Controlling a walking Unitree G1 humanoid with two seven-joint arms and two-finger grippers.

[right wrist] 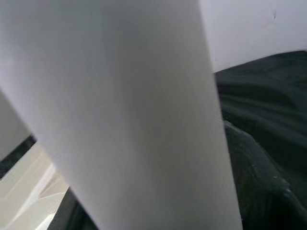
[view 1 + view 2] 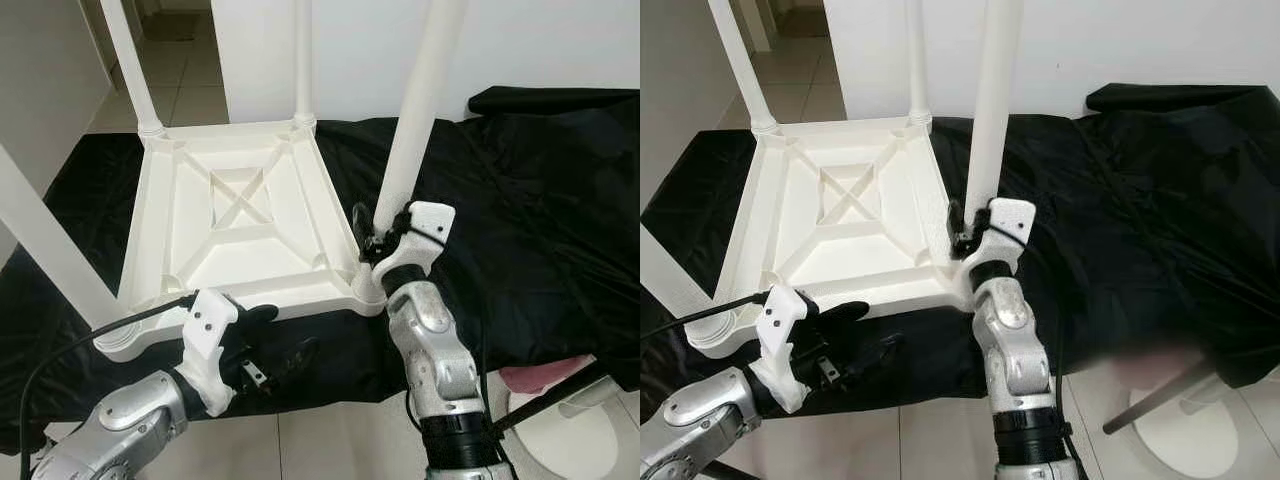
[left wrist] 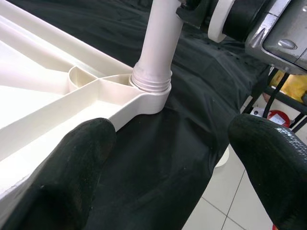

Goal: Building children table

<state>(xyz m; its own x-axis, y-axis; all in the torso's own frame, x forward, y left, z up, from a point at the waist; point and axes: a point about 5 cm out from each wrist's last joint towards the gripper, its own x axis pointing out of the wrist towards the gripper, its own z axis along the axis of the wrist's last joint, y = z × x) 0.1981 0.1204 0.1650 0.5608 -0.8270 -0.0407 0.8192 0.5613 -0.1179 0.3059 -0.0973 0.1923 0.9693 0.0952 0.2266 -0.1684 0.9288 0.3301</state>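
Observation:
A white children's table [image 2: 165,215] lies upside down on a black cloth [image 2: 540,200], its legs pointing up. My right gripper [image 2: 377,236] is shut on the near right leg [image 2: 420,100], just above its socket [image 3: 151,82] in the table's corner; that leg [image 1: 124,110] fills the right wrist view. My left gripper [image 2: 275,340] hangs open at the table's front edge, its fingers [image 3: 67,177] wide apart with nothing between them. One finger lies beside the rim.
The other legs stand at the far left [image 2: 130,65], far right [image 2: 303,60] and near left [image 2: 50,245] corners. A white round base [image 2: 570,430] with a white post sits on the tiled floor at the lower right. A white wall [image 2: 560,40] is behind.

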